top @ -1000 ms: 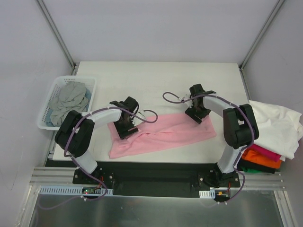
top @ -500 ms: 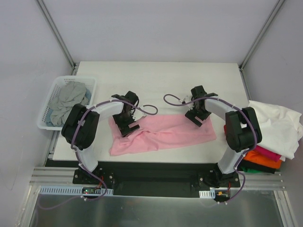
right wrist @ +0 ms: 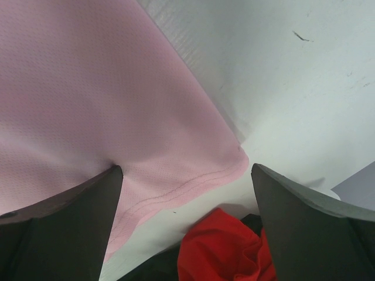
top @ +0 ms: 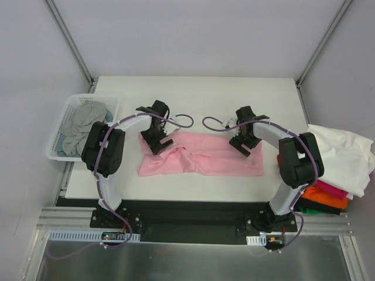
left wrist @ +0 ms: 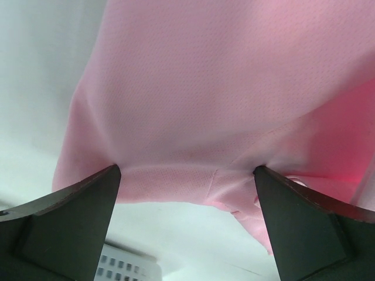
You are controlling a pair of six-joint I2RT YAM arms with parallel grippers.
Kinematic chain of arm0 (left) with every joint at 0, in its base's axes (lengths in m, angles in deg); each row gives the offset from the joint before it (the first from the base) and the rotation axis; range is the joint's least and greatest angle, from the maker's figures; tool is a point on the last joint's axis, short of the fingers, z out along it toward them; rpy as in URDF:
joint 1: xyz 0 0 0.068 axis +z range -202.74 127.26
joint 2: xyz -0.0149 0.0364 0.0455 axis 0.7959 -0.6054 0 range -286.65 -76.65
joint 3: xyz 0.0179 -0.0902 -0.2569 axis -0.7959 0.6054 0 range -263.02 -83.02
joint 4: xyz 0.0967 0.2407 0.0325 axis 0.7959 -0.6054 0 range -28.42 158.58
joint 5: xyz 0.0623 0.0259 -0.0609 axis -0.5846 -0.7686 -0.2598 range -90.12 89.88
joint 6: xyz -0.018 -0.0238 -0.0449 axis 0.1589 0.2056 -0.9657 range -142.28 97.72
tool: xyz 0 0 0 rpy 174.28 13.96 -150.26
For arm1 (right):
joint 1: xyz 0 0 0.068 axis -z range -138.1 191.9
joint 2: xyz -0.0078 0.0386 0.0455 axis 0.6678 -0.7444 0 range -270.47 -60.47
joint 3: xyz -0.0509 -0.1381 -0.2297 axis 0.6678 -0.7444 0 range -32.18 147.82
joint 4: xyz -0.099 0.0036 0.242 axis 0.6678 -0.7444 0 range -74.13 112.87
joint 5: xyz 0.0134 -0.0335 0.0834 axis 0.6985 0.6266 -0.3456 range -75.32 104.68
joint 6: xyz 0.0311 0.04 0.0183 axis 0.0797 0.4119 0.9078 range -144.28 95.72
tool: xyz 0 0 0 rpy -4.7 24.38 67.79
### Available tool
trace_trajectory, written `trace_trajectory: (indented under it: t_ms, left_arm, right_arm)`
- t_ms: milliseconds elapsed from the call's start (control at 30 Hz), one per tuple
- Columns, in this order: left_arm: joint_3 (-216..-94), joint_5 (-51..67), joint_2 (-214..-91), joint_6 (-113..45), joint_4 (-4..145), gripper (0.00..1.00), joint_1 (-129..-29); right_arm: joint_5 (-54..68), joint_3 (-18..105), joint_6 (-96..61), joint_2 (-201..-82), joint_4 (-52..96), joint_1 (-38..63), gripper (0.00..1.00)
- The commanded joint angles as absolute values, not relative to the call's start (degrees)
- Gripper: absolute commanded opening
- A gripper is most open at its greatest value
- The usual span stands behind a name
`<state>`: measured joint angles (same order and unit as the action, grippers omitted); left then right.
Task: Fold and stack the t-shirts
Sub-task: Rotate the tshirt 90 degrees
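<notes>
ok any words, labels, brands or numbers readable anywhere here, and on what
None readable: the pink t-shirt, the grey t-shirts and the white lattice basket are plain.
The small boards at the arm bases are too small to read.

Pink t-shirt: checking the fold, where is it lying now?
In the top view the pink t-shirt lies across the near middle of the table, with the left claw and right claw over its far corners.
</notes>
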<state>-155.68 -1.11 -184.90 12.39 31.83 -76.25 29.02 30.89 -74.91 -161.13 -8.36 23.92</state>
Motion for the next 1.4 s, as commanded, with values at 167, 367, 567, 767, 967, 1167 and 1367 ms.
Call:
trace_trajectory:
  t_ms: [167,367,567,767,967,1167,1367]
  left_arm:
    - [-161.4,-10.4,-190.7,16.4,38.6,0.99,-74.8]
    - [-167.2,-13.2,-194.0,16.7,38.7,0.99,-74.7]
    - [-174.4,-16.2,-199.2,17.6,38.6,0.99,-74.5]
    - [-183.5,-16.6,-204.5,18.9,38.6,0.99,-74.6]
    - [-191.7,-17.6,-210.9,20.8,38.6,0.99,-74.6]
    - [-199.8,-18.4,-215.7,22.5,38.6,0.99,-74.6]
    - [-209.4,-18.8,-221.7,25.3,38.9,0.99,-75.2]
  right_arm:
    - [31.5,29.9,-76.3,-160.8,-6.6,24.1,0.96]
    - [31.7,28.8,-76.9,-159.7,-5.1,23.7,0.96]
    - [33.1,26.7,-78.5,-157.9,-2.1,22.9,0.96]
    - [33.2,25.4,-79.5,-156.7,-1.4,21.0,0.96]
    - [33.8,24.5,-79.2,-155.2,-2.2,16.8,0.96]
    - [33.6,24.7,-78.4,-154.2,-3.8,13.1,0.96]
    - [33.4,24.4,-78.2,-154.9,-3.7,9.9,0.96]
